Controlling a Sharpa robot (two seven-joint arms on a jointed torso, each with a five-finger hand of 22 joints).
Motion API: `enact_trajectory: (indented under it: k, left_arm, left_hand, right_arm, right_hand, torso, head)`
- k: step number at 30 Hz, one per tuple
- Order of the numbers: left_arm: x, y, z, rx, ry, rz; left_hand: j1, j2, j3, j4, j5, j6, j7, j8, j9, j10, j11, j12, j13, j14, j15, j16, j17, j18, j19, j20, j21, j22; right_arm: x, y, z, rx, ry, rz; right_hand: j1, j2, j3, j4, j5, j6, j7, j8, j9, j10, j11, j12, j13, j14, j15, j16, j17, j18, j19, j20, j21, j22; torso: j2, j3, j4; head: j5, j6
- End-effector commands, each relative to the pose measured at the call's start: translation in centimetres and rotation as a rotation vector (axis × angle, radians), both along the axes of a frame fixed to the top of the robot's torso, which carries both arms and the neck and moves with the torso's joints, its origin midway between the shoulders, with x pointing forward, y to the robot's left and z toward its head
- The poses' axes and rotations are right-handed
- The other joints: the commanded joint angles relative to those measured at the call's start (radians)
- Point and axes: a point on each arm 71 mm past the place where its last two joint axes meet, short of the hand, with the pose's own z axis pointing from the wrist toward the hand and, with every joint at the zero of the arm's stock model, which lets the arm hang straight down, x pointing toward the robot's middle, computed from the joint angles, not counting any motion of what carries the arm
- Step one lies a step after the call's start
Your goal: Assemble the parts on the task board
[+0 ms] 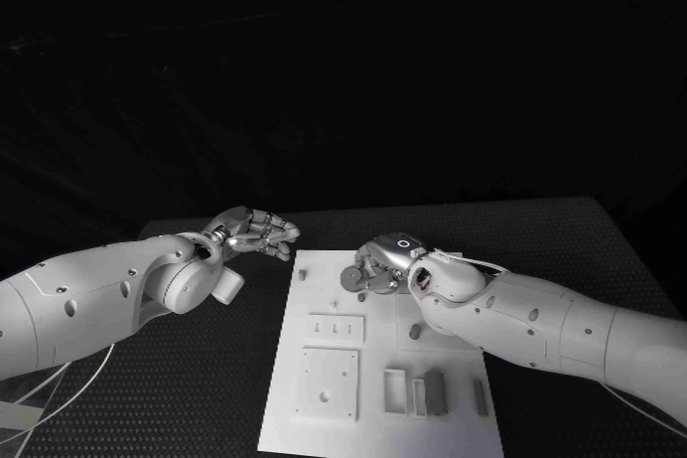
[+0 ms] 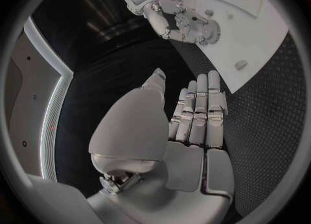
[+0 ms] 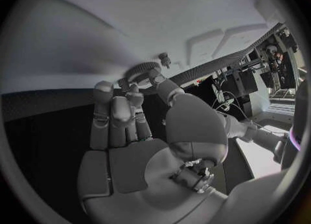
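the left hand [image 1: 255, 231] hangs over the black table [image 1: 214, 379], just off the far left corner of the board [image 1: 323, 418]. in the head view its fingers look curled in a little; in the left wrist view the fingers [image 2: 197, 112] run long and side by side, the thumb apart from them, with nothing in the palm. it holds nothing and touches nothing.

the board lies in the middle of the table, running from near to far. on its near half there is a large square plate [image 1: 328, 381], a smaller flat plate [image 1: 337, 329] beyond it, and to the right a row of upright slots and blocks [image 1: 415, 391], one of them darker [image 1: 435, 391]. a small dark part [image 1: 417, 331] lies alone further up, near the right arm.

the right hand [image 1: 379, 264] is down at the far end of the board. its fingers are closed round a toothed round part, a gear [image 1: 353, 278], which sits at the fingertips just over or on the board; whether it rests on the surface cannot be told. the right wrist view shows the gear [image 3: 144, 70] pinched between the fingertips [image 3: 132, 95] and thumb, with a small peg [image 3: 165, 58] standing on the board just beyond it.
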Motion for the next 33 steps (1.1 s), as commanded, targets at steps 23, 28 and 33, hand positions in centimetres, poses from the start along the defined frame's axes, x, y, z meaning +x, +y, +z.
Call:
enact_trajectory:
  k: [23, 28, 33]
  left_arm:
    - [0.6, 1.3, 0.0, 0.004, -0.012, 0.027]
    - [0.6, 1.6, -0.6, 0.009, -0.009, 0.041]
    - [0.6, 1.6, -0.9, 0.008, -0.005, 0.039]
  left_hand:
    - [0.0, 0.007, -0.006, 0.0, 0.0, -0.002, 0.03, -0.004, 0.002, 0.007, 0.002, -0.005, 0.003, 0.008, -0.001, -0.007, 0.003, 0.011, 0.002, -0.003, -0.007, 0.002]
    - [0.001, 0.009, -0.008, 0.0, 0.0, 0.01, 0.03, 0.001, 0.006, 0.064, -0.019, 0.026, 0.023, 0.01, 0.0, -0.011, 0.008, 0.011, 0.003, -0.003, -0.008, 0.004]
    - [0.003, 0.009, -0.011, 0.0, 0.0, 0.008, 0.029, -0.002, 0.005, 0.04, -0.009, 0.01, 0.023, 0.01, 0.0, -0.016, 0.011, 0.011, 0.003, -0.003, -0.01, 0.005]
  right_arm:
    - [0.0, -7.5, 7.1, 0.457, 0.069, 0.022]
    - [0.6, -11.1, 7.1, 0.474, 0.102, -0.046]
    - [1.1, -13.9, 6.8, 0.456, 0.111, -0.085]
  right_hand:
    - [0.075, -0.014, 0.031, -0.007, 0.004, -0.012, 0.038, 0.023, 0.011, -0.051, 0.001, -0.029, -0.022, -0.048, 0.001, -0.055, -0.013, 0.047, -0.061, 0.02, -0.04, 0.0]
    - [0.107, 0.0, 0.045, -0.009, 0.003, -0.02, 0.04, 0.026, 0.016, -0.095, 0.004, -0.141, -0.104, -0.108, 0.005, -0.19, -0.085, 0.032, -0.148, 0.058, -0.114, -0.028]
    - [0.123, -0.004, 0.042, -0.008, 0.002, -0.027, 0.046, 0.026, 0.019, -0.105, 0.007, -0.214, -0.16, -0.11, 0.009, -0.267, -0.128, 0.03, -0.175, 0.076, -0.151, -0.047]
  torso:
    - [-0.012, 0.0059, -0.0155]
    - [-0.025, 0.0102, -0.0284]
    - [-0.034, 0.0158, -0.0397]
  head:
    - [-0.008, 0.029]
    - [-0.015, 0.032]
    - [-0.024, 0.037]
